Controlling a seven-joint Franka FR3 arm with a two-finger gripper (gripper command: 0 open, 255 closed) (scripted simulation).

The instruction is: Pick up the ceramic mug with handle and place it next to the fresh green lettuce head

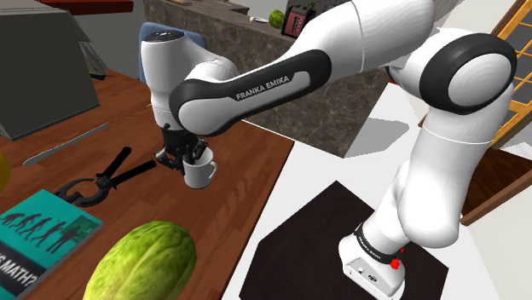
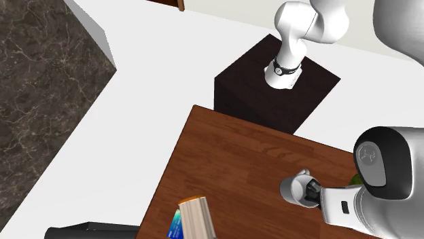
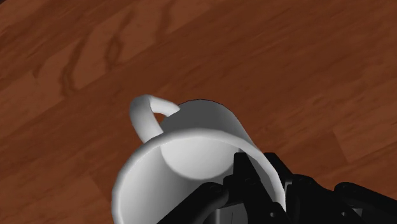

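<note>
One lettuce head (image 1: 141,262) lies at the near edge of the wooden table (image 1: 256,183), with a book (image 1: 43,234) on the shoulder view's left. Farther in, the black gripper (image 1: 189,158) pinches the white mug (image 1: 201,175) by its wall at the rim, handle opposite the fingers, probably to carry it upright. I cannot tell whether it is clear of the wood. Black pliers (image 1: 102,181) lie left of it. Beyond are a stone counter (image 1: 213,38) and white floor (image 2: 136,102).

mug (image 1: 201,175): white, upright, rim in gripper (image 1: 197,160) | lettuce (image 1: 141,262): green, well apart
</note>
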